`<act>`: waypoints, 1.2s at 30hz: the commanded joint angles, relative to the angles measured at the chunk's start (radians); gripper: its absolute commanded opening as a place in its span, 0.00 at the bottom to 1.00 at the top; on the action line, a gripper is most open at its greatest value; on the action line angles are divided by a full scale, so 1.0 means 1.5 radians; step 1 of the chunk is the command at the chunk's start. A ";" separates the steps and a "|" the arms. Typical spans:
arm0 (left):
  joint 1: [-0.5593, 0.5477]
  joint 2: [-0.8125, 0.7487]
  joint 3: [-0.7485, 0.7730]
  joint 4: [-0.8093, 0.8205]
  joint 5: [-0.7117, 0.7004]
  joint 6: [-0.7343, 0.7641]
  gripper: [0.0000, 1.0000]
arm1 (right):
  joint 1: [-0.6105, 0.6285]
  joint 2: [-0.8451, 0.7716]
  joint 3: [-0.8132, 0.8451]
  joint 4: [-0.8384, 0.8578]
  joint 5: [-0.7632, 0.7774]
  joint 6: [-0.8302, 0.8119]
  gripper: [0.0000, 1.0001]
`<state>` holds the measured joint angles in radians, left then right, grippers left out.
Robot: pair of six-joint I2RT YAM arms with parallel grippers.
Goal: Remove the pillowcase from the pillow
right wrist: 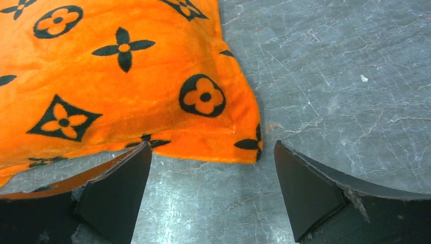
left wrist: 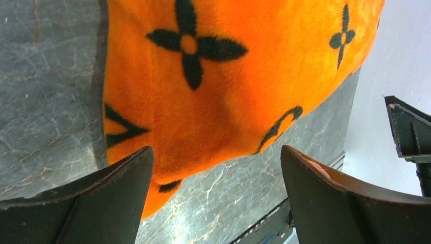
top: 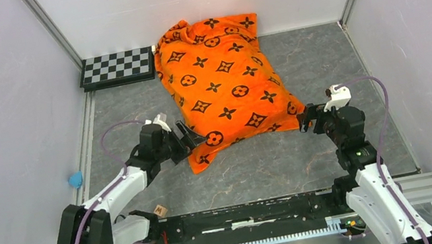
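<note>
Left gripper [top: 192, 139] stands wide open, holding nothing; the near left corner of the pillowcase [top: 223, 80] lies just ahead of its fingers, between them in the left wrist view; whether a finger touches the fabric cannot be told. Right gripper [top: 305, 121] is likewise spread wide and holds nothing; the near right corner of the case lies just ahead of it, with one fingertip at the hem and the other over bare table [top: 323, 62]; contact cannot be told. The case lies aslant on the table, its far end against the back wall and its near edge between the two grippers; it bulges full, the pillow hidden inside it. A checkerboard [top: 116, 67] lies at the back left, just beside the case; a small block [top: 160, 210] sits near the left arm's base.
</note>
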<state>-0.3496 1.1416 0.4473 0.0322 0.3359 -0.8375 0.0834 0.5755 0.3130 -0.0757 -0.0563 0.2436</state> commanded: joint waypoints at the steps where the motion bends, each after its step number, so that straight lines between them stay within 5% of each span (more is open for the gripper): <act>1: -0.019 0.027 0.044 0.051 -0.033 -0.023 1.00 | 0.000 -0.008 -0.001 0.029 -0.021 0.009 0.97; 14: -0.030 0.207 0.095 0.131 -0.051 -0.050 0.99 | 0.001 0.006 0.002 0.030 -0.044 0.023 0.97; 16: -0.031 0.239 0.092 0.169 -0.015 -0.052 0.84 | 0.001 0.007 0.005 0.026 -0.054 0.029 0.98; 20: -0.032 0.238 0.081 0.223 0.062 -0.039 0.22 | 0.001 0.012 0.010 0.016 -0.073 0.034 0.97; 22: -0.039 0.211 0.081 0.203 0.073 -0.027 0.11 | 0.000 0.019 0.015 0.015 -0.104 0.037 0.97; 26: -0.096 0.115 0.073 0.181 0.041 -0.030 0.09 | 0.002 0.060 0.014 0.069 -0.291 0.060 0.97; 36: -0.137 -0.027 0.145 0.025 -0.017 0.014 0.08 | 0.116 0.107 0.073 0.054 -0.275 -0.002 0.97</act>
<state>-0.5560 1.1347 0.5938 0.1173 0.3099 -0.8635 0.1577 0.7353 0.3210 -0.0315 -0.4664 0.3004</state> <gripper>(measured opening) 0.167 0.975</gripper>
